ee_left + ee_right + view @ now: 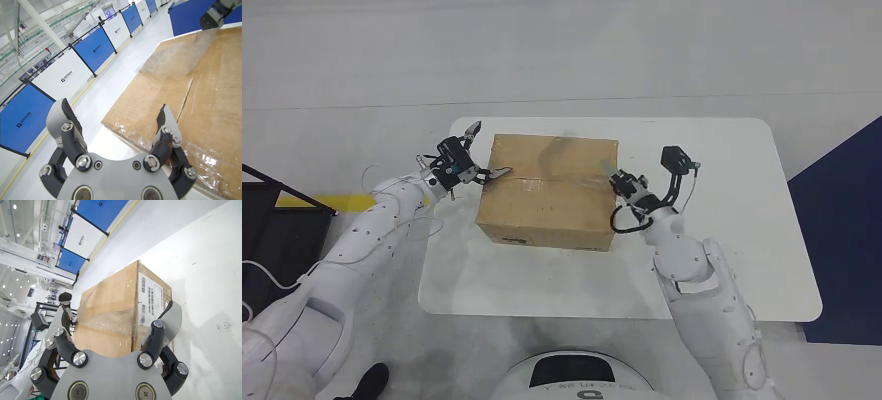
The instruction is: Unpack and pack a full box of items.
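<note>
Desk (722,260): white, takes up mid-frame in top view. Box (547,190) sits on it at frame centre, close to the desk edge toward the upper frame. Flaps are shut and the clear tape (170,62) is partly peeled off the seam. Tape looks crinkled toward upper right of left wrist view; it's lifted there.

L end effector (115,117): released, jaws wide, at the box's left-of-frame end w/ one jaw over the top edge. R end effector (117,311): also released, jaws wide, straddling the top edge at the right-of-frame end. Nothing gripped.

Risks (judgement):
- Box is unrestrained, so a tape pull from one end prob. drags or yaws it across the desk.
- A shove toward upper frame could leave it overhanging.
- Tape is thin + slick, so the pads may slip or tear off a strip, leaving the seam shut.
- A tip digging at the flap edge could crush the cardboard.
</note>
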Action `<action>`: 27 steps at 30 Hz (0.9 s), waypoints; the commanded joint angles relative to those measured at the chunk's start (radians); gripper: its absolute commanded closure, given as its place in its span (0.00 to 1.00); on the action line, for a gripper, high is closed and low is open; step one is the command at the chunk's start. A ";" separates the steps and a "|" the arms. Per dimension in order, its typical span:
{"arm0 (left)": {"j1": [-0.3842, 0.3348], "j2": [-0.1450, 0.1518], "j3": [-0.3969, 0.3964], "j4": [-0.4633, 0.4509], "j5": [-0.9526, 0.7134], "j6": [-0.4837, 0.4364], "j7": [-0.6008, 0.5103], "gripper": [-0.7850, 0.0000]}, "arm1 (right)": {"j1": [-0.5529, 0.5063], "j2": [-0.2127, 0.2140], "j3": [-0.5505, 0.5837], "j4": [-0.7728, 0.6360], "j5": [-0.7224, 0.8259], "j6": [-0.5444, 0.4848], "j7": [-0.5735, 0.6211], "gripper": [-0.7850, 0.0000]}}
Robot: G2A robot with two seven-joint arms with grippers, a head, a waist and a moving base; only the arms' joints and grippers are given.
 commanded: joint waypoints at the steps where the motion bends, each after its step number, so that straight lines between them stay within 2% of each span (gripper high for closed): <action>1: 0.000 0.000 0.000 0.000 0.000 0.000 0.000 0.00 | 0.021 -0.002 -0.017 0.015 0.012 0.002 0.021 0.00; 9: 0.000 0.000 0.000 0.000 0.000 0.000 0.000 0.00 | 0.006 -0.001 -0.002 -0.023 0.110 -0.098 0.007 0.00; 14: 0.000 0.000 0.000 0.000 0.000 0.000 0.000 0.00 | -0.020 0.002 0.002 -0.047 0.107 -0.145 -0.015 0.00; 27: 0.000 0.000 0.000 0.000 0.000 0.000 0.000 0.00 | 0.022 0.001 -0.020 0.003 0.112 -0.118 -0.023 0.00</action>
